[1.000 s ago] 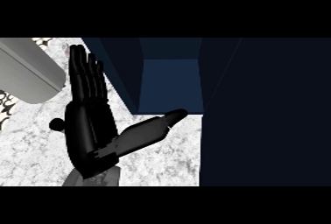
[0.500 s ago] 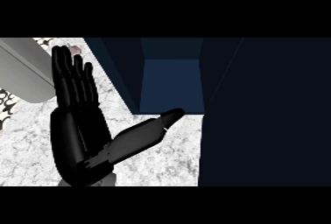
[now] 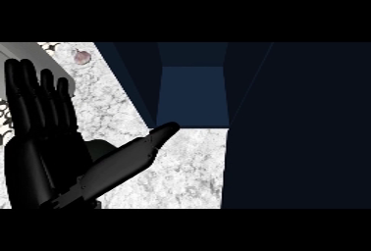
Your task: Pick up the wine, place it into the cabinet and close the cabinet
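The cabinet [image 3: 290,127] fills the right half of the head view: a dark navy mass, with a lighter blue recess seen between two dark panels near the top centre. Whether the right-hand panel is an open door or the carcass side cannot be told. The counter [image 3: 188,171], white speckled stone, is seen to the left of the cabinet and runs up to the foot of the recess. A grey block [image 3: 29,51] is cut by the counter's far left corner; what it is cannot be told. The left hand [image 3: 43,157] is seen at the lower left, flat and unclenched, fingers straight and pointing away, thumb splayed toward the recess; nothing is held. By the look of it, it is moving left, away from the cabinet. A small pinkish round object [image 3: 82,57] lies near the counter's far edge. The wine is on the counter, partly seen behind the left hand's thumb. The right hand is not in view.
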